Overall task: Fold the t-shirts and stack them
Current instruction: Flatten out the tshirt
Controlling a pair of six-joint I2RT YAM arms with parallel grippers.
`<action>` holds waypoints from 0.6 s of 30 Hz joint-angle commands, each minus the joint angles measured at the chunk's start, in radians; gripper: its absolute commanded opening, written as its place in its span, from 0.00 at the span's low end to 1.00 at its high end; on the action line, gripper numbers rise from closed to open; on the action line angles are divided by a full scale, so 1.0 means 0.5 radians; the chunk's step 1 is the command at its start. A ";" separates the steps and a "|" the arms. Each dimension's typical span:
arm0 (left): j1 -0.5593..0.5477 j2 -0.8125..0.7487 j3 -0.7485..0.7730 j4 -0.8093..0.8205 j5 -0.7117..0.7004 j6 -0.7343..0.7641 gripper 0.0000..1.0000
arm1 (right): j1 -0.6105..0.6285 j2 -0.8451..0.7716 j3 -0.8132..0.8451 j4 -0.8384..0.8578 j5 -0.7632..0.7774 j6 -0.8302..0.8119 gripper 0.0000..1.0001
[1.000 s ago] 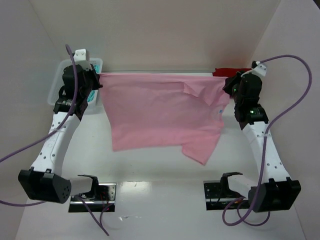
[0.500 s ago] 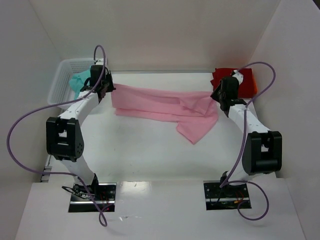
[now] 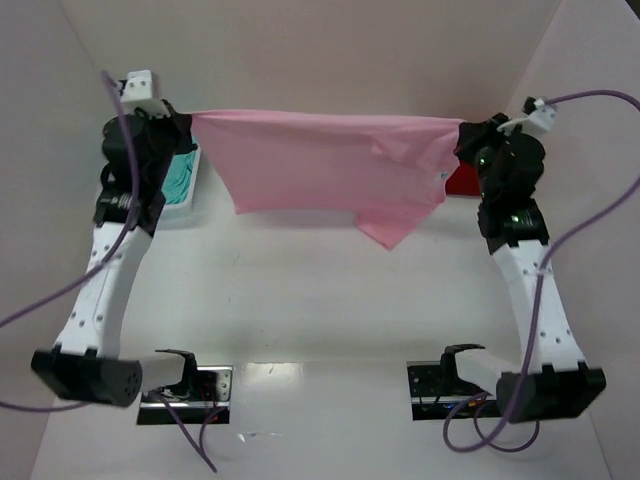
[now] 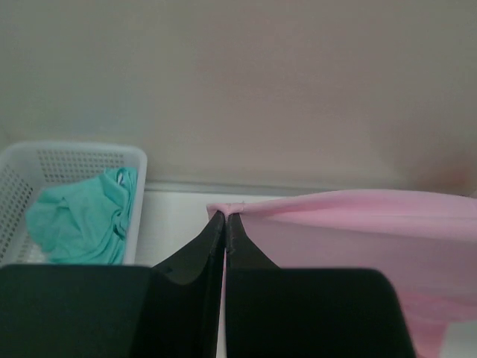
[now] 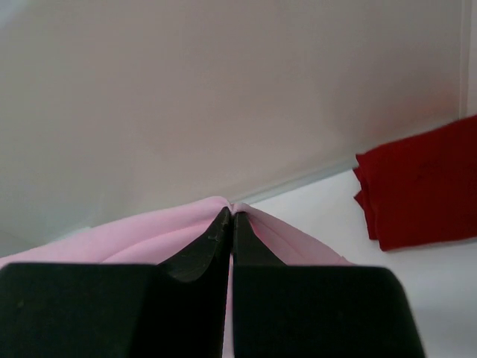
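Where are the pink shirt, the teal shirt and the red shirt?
pink shirt (image 3: 320, 160): top view, middle of the stretched cloth.
teal shirt (image 4: 78, 220): left wrist view, middle of the crumpled cloth.
red shirt (image 5: 421, 183): right wrist view, middle of the folded cloth.

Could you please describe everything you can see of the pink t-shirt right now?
The pink t-shirt is soft, plain light pink cloth. It hangs spread wide over the table, its top edge stretched nearly straight between the left tool and the right tool, each shut on one upper corner. One part droops to a point at lower right, and a small fold shows near the right end.
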 commanded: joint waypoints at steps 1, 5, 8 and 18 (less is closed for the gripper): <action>0.016 -0.437 -0.156 -0.044 0.036 0.056 0.00 | 0.009 -0.473 0.033 -0.143 -0.001 -0.070 0.01; 0.016 -0.983 -0.254 -0.210 -0.050 0.056 0.00 | 0.009 -0.814 -0.060 -0.302 -0.062 -0.070 0.01; 0.016 -1.196 -0.254 -0.345 -0.093 0.019 0.00 | 0.009 -0.996 -0.038 -0.373 -0.105 -0.070 0.01; 0.016 -1.022 -0.238 -0.346 -0.231 0.004 0.00 | 0.009 -0.806 -0.062 -0.355 -0.062 -0.113 0.01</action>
